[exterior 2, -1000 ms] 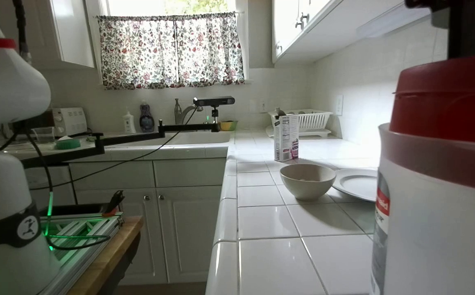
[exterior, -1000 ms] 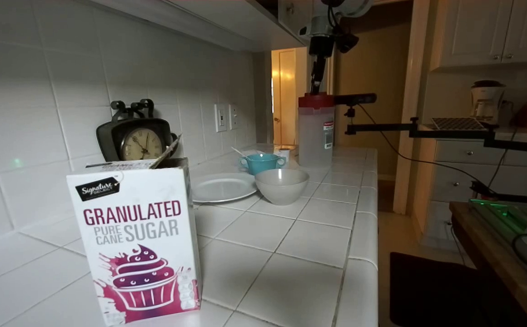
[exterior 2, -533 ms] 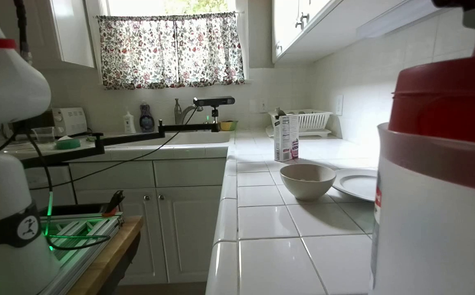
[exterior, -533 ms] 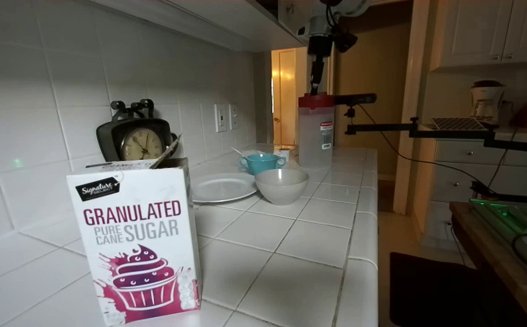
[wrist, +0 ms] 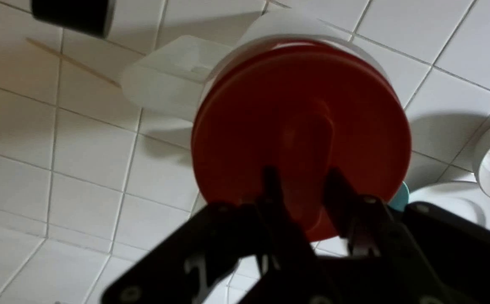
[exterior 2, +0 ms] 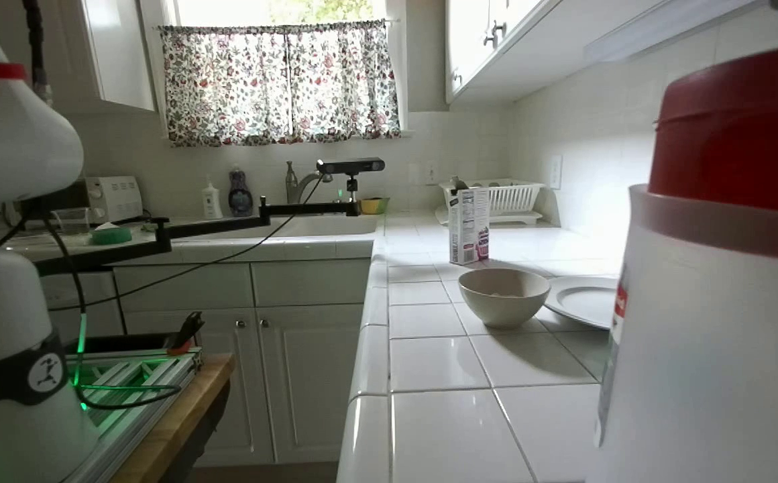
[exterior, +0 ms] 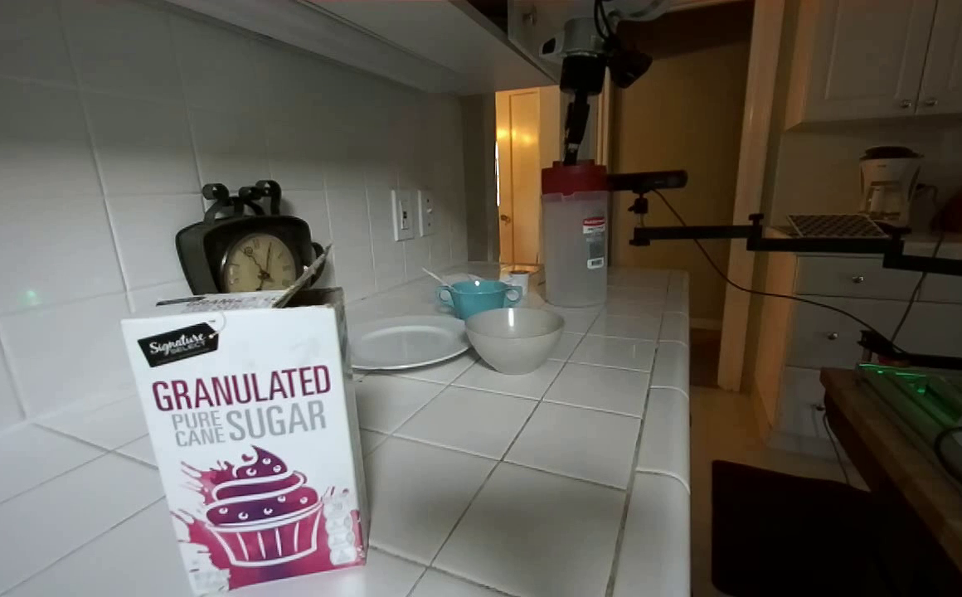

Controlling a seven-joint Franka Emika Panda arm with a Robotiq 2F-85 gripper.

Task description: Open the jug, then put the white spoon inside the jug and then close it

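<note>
Plainly, the gripper (wrist: 302,179) is pinching the raised ridge (wrist: 306,152) of the red lid (wrist: 236,139). Its fingers (wrist: 341,190) are standing only partly apart, well short of wide, and the ridge is filling the gap between them, with one dark tip lying along each side. In the wrist view the ridge is running on past the tips; the fingers are blurring there, so I cannot tell the exact line of contact. In an exterior view they are reaching down onto the lid from above, leaning slightly.

The lid is sitting on top of the jug (exterior: 568,257) in both exterior views. The jug is standing close to upright toward the far end of the tiled counter (exterior: 564,439) in an exterior view; whether its base is touching the tiles, I cannot tell. A translucent handle (wrist: 169,78) is jutting from its side in the wrist view.

Near the jug, a two-handled teal bowl (exterior: 473,302) is resting on the counter. A pale bowl (exterior: 514,338) and a white plate (exterior: 410,355) are sitting side by side between it and the sugar box (exterior: 253,431).
</note>
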